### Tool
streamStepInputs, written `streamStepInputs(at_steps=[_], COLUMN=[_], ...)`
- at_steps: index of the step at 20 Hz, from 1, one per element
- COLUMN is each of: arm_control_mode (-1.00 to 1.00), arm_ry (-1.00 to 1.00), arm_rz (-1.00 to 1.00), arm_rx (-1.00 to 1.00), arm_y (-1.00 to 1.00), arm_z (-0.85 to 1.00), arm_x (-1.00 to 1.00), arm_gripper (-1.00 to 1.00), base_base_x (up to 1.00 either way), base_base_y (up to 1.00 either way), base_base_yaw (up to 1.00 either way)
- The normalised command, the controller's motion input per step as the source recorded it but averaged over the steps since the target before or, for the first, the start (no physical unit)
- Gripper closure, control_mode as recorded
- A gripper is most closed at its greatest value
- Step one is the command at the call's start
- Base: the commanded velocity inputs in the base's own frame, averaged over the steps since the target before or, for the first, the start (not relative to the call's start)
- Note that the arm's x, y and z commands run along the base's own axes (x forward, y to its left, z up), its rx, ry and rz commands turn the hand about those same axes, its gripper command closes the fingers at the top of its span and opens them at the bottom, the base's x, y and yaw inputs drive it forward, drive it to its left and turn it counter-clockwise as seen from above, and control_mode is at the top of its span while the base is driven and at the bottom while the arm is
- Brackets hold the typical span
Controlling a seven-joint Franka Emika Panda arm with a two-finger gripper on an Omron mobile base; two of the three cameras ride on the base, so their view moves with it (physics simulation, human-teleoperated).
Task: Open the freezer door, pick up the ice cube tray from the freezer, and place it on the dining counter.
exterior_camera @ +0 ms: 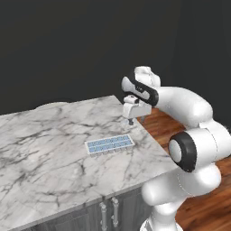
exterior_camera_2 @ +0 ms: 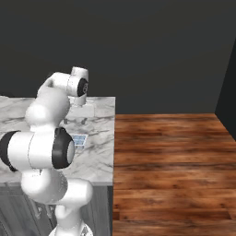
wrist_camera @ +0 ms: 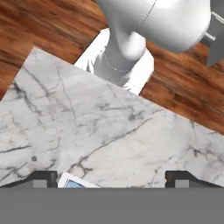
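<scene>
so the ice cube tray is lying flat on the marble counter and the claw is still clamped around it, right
Not quite. The ice cube tray does lie flat on the dining counter, but the claw is not clamped around it: it is open and raised above the slab beside the tray, holding nothing. The left base view shows the gap between them, and the hand view shows the fingertips spread wide.

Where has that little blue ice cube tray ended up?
The ice cube tray lies flat on the dining counter, near its right edge in the left base view, with the open end effector above the counter just beyond it.
</scene>
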Motion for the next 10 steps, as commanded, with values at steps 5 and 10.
streamStepInputs(at_steps=[5,10], arm_control_mode=[-1.0,-1.0], arm_ry=[-0.26,-0.16], arm_rz=[0.09,0.01], arm_rx=[-0.18,-0.17], arm_y=[0.13,0.04], arm_z=[0.61,0.39], arm_x=[-1.0,-0.89], arm_gripper=[-1.0,-1.0], base_base_x=[0.0,0.0], base_base_y=[0.0,0.0], base_base_yaw=[0.0,0.0])
